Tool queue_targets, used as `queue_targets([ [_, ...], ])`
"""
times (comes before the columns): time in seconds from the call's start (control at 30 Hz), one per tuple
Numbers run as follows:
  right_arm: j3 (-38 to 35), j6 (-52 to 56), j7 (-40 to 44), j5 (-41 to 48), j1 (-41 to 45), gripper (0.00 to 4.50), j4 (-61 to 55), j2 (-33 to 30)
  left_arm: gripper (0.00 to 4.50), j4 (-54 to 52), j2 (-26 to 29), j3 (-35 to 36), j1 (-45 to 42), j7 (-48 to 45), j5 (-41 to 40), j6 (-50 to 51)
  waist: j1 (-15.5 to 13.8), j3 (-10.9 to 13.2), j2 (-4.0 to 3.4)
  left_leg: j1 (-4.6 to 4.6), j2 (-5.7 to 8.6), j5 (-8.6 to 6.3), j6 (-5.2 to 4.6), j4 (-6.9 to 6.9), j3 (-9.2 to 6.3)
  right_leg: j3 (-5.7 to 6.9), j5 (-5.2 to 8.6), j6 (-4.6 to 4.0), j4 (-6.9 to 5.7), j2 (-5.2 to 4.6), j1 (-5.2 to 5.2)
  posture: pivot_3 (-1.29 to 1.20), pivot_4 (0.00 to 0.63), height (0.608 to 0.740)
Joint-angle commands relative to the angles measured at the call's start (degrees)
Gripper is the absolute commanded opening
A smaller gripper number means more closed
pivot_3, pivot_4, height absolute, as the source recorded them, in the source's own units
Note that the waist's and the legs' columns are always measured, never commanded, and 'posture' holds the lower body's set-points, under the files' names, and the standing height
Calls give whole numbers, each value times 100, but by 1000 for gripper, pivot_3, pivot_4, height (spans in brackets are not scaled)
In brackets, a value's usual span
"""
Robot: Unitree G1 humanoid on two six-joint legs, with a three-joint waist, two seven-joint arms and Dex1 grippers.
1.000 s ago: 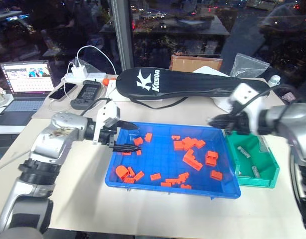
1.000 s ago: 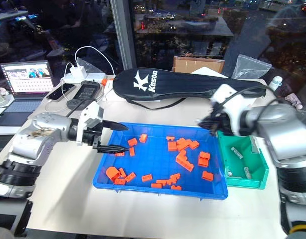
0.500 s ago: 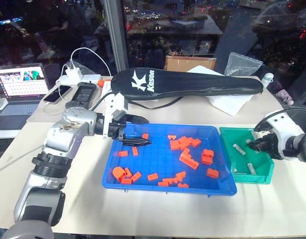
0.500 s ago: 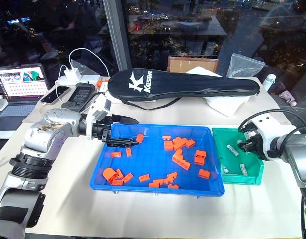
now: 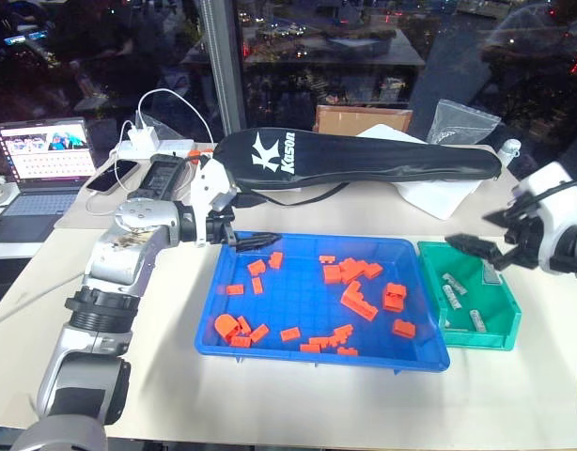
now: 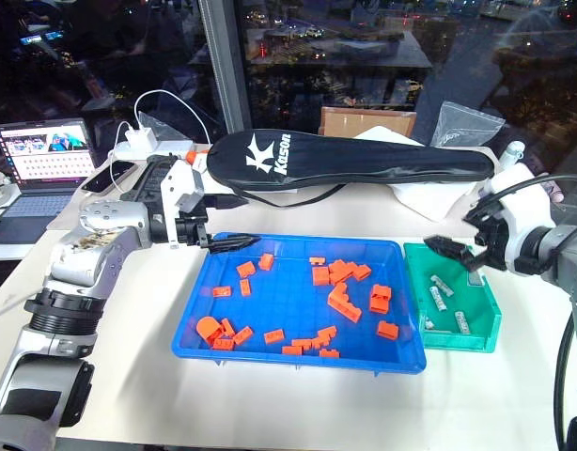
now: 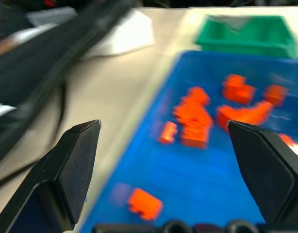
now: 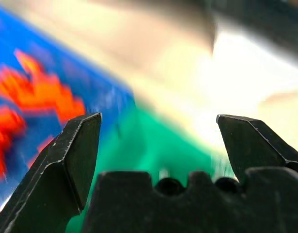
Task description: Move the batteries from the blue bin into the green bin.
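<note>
Right gripper (image 6: 458, 252) hovers over the far-left rim of the green bin (image 6: 476, 331), jaws spread wide and nothing between them. Down in that bin lie the batteries (image 6: 443, 293), four slim silver cylinders by my count, scattered across its floor. Over on the other side, the left gripper (image 6: 234, 242) hangs at the far-left corner of the blue bin (image 6: 298, 362), jaws spread in the wrist view, empty too. And the blue bin itself? Orange bricks (image 6: 343, 303) everywhere, and I can't pick out a single battery among them, so this job looks close to finished, if not done.

Here's the danger, though. A battery could be lying hidden under the brick cluster, and a hasty grab there could pinch a brick instead and carry it over. The left fingertips sit right by the blue rim; a low sweep might clip it and shove the bin across the table (image 6: 270, 413). The right gripper, dropping carelessly, could nudge the light green bin the same way.
</note>
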State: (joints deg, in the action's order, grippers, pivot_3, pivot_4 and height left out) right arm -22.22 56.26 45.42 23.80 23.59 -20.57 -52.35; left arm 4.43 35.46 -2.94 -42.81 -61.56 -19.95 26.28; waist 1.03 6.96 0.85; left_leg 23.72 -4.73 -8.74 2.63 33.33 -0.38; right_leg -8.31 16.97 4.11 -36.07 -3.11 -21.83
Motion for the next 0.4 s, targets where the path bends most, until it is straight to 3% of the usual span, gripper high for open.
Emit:
queue_targets([
  [0.03, -435, -127, 3, 860, -174, 4432, -830, 569, 4500, -278, 271, 497, 300, 169, -211, 242, 2, -1, -2, -2, 0, 0, 0, -1, 0, -1, -1, -1, -1, 0, 1, 0, 150, 736],
  [0.13, -517, 167, -212, 1255, -252, 4432, -1156, 803, 4500, -426, 331, 787, 532, 412, -317, 411, 10, 0, -3, -2, 0, 0, 1, -2, 0, -1, -11, -19, -7, 0, -1, 0, 150, 736],
  [0.4, 68, -367, -459, 675, -1004, 4432, -953, 449, 4500, -696, 264, 977, 1085, 775, -498, 753, -61, 0, 0, -2, 2, 1, 4, 20, -2, 7, -8, -15, 11, -4, 33, 0, 150, 736],
])
